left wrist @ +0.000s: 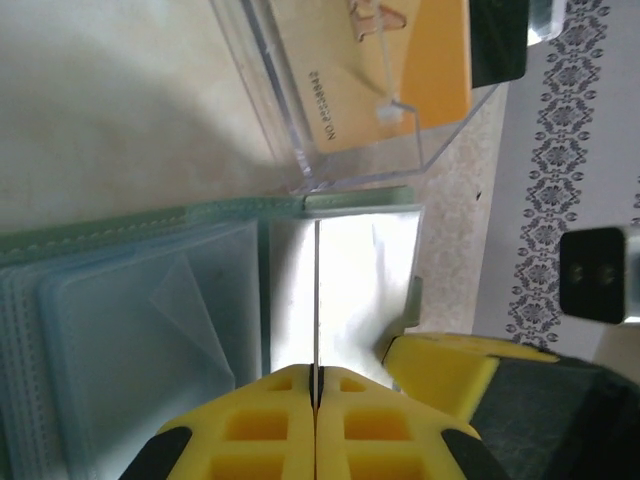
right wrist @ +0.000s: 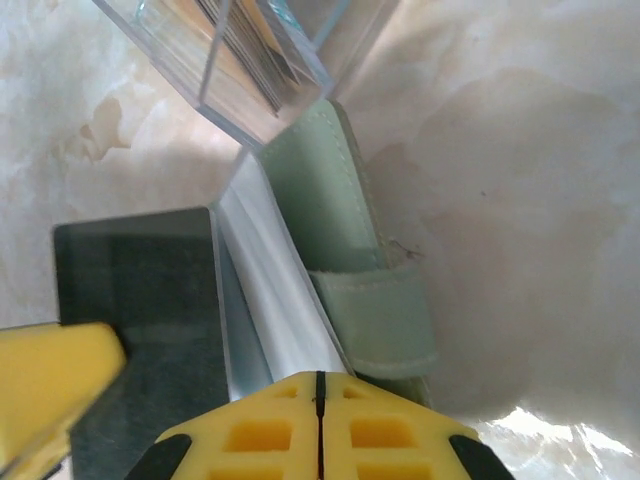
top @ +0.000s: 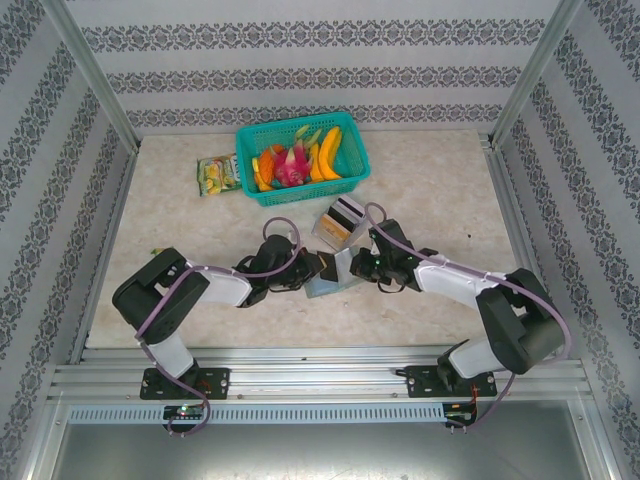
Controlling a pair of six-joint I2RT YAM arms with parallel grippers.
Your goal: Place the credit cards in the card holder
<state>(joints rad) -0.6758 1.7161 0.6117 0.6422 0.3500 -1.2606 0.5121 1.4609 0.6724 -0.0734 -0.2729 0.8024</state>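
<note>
Left tool (left wrist: pixel 316 378) pinching dark card (right wrist: pixel 140 300), right tool (right wrist: pixel 320 385) pinching card holder (right wrist: pixel 330 190), orange card (left wrist: pixel 410 60) inside clear box (left wrist: pixel 262 95)

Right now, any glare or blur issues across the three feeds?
Top external: even light, sharp, only soft shadows. Left wrist: card holder inner panel blown out white, reflections on the clear box. Right wrist: glare on the table bottom right, yellow finger at left out of focus.

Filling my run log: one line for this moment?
left gripper: jaws shut on dark card | right gripper: jaws shut on card holder
</note>
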